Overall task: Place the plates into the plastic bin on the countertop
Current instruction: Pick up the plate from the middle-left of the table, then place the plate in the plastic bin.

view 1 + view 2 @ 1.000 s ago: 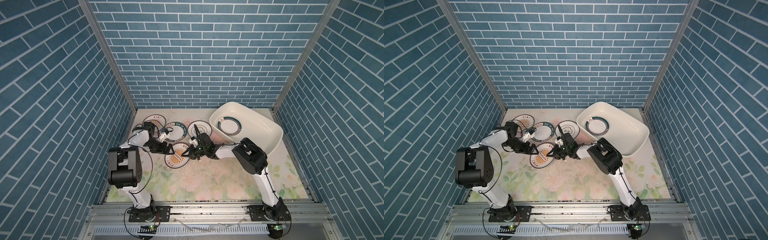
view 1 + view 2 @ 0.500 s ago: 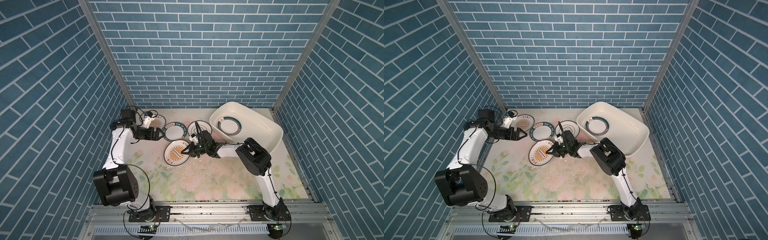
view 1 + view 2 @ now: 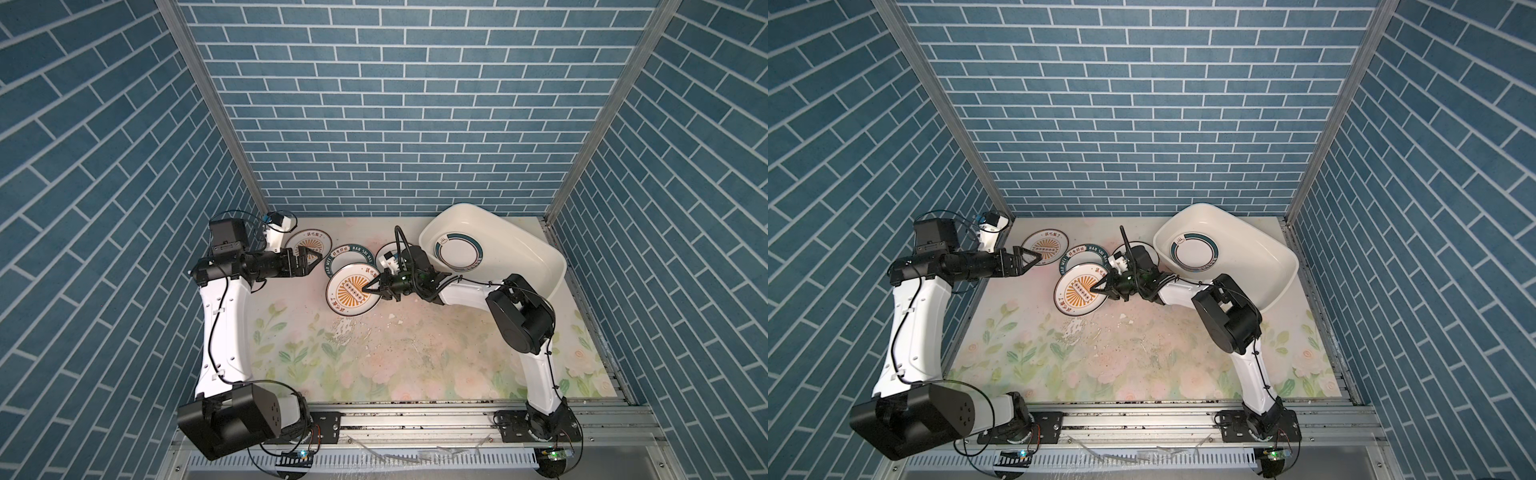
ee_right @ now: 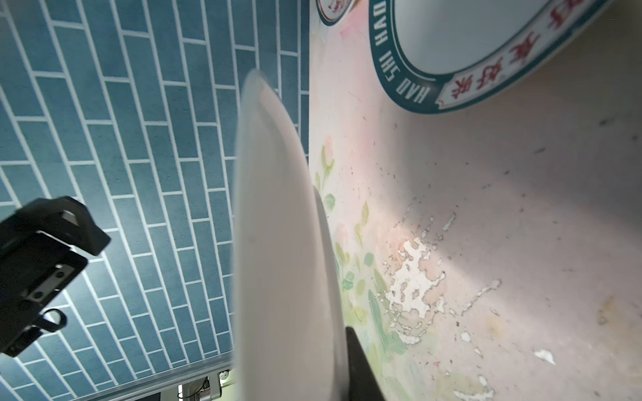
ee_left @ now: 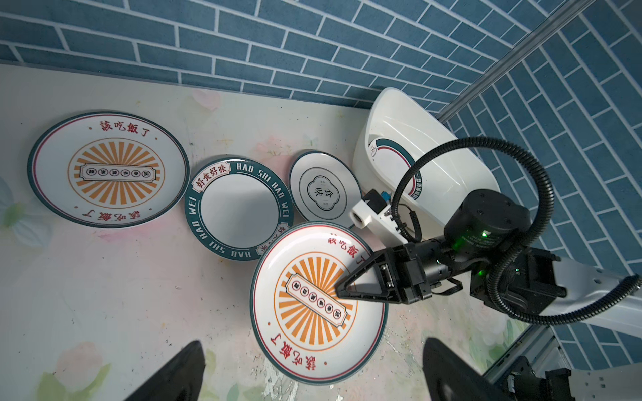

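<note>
Your flowered table [image 3: 415, 357] carries the cream plastic bin [image 3: 523, 245] at its far right corner, with a green-ringed plate [image 3: 457, 257] inside. The far sunburst plate [image 3: 311, 241], lettered plate [image 5: 239, 208] and emblem plate [image 5: 324, 191] lie flat on the table. Your right fingers [image 5: 347, 286] pinch the near sunburst plate [image 3: 345, 303] by its rim. Your left fingers [image 5: 177, 378] are spread wide near the far sunburst plate.

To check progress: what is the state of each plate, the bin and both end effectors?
near sunburst plate: gripped, overlapping lettered plate
far sunburst plate: flat on countertop
lettered plate: flat, partly covered
quatrefoil plate: flat beside bin
green-ring plate: inside bin
bin: holds one plate
left end effector: open, empty
right end effector: shut on near sunburst plate
</note>
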{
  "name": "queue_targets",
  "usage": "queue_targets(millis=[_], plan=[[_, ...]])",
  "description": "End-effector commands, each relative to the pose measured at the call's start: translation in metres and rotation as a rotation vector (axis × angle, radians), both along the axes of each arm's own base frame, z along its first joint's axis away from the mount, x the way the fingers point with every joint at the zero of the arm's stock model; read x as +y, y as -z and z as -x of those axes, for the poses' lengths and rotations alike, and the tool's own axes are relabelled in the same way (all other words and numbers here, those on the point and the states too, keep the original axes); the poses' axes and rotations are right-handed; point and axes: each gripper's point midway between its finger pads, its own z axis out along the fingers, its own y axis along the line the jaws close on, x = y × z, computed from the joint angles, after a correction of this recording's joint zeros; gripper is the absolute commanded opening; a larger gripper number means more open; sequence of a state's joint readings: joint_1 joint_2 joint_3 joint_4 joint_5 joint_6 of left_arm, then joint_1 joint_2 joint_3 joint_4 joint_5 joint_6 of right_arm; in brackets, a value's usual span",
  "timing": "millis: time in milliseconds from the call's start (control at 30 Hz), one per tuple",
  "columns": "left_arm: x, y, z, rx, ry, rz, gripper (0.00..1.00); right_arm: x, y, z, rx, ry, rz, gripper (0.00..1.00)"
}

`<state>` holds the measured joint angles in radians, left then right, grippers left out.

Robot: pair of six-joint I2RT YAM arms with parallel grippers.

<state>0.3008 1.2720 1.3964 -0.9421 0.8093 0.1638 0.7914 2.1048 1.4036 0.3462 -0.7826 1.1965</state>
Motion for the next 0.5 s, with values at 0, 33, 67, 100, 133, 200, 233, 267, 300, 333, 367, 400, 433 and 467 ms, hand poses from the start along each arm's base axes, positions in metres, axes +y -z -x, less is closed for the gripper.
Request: queue_targets(millis=[0,33,67,100,133,200,233,267,300,333,367,400,433,467], plan=[[-0.003,0.000,0.008,-0.007,-0.001,0.009,0.99,-0.008,-0.060,-0.009,-0.087,-0.014,-0.088,0.16],[-0.003,0.001,0.009,-0.007,-0.003,0.004,0.99,-0.011,-0.064,-0.012,-0.093,-0.007,-0.091,0.16],[-0.004,0.003,0.011,-0.004,-0.004,0.000,0.99,-0.014,-0.069,-0.016,-0.099,-0.001,-0.097,0.16],[-0.004,0.003,0.014,-0.006,-0.004,-0.003,0.99,-0.019,-0.075,-0.021,-0.104,0.009,-0.102,0.16],[-0.004,0.004,0.016,-0.004,-0.006,-0.001,0.99,-0.023,-0.079,-0.025,-0.108,0.017,-0.105,0.16],[-0.006,0.006,0.021,-0.008,-0.006,0.001,0.99,-0.033,-0.088,-0.034,-0.121,0.035,-0.112,0.16],[-0.007,0.006,0.022,-0.012,-0.006,0.000,0.99,-0.037,-0.092,-0.038,-0.124,0.040,-0.113,0.16],[-0.007,0.007,0.024,-0.013,-0.010,0.001,1.00,-0.042,-0.095,-0.044,-0.127,0.051,-0.115,0.16],[-0.007,0.009,0.025,-0.014,-0.013,0.000,1.00,-0.048,-0.099,-0.049,-0.131,0.062,-0.119,0.16],[-0.007,0.010,0.026,-0.015,-0.016,-0.003,1.00,-0.052,-0.102,-0.053,-0.137,0.070,-0.122,0.16],[-0.006,0.012,0.026,-0.012,-0.020,-0.006,1.00,-0.058,-0.104,-0.059,-0.137,0.082,-0.123,0.16],[-0.006,0.014,0.026,-0.006,-0.026,-0.008,1.00,-0.064,-0.107,-0.064,-0.142,0.094,-0.125,0.16],[-0.005,0.014,0.027,-0.002,-0.029,-0.009,1.00,-0.070,-0.109,-0.068,-0.144,0.105,-0.127,0.16],[-0.006,0.013,0.028,-0.004,-0.027,-0.008,0.99,-0.077,-0.111,-0.074,-0.146,0.120,-0.128,0.16]])
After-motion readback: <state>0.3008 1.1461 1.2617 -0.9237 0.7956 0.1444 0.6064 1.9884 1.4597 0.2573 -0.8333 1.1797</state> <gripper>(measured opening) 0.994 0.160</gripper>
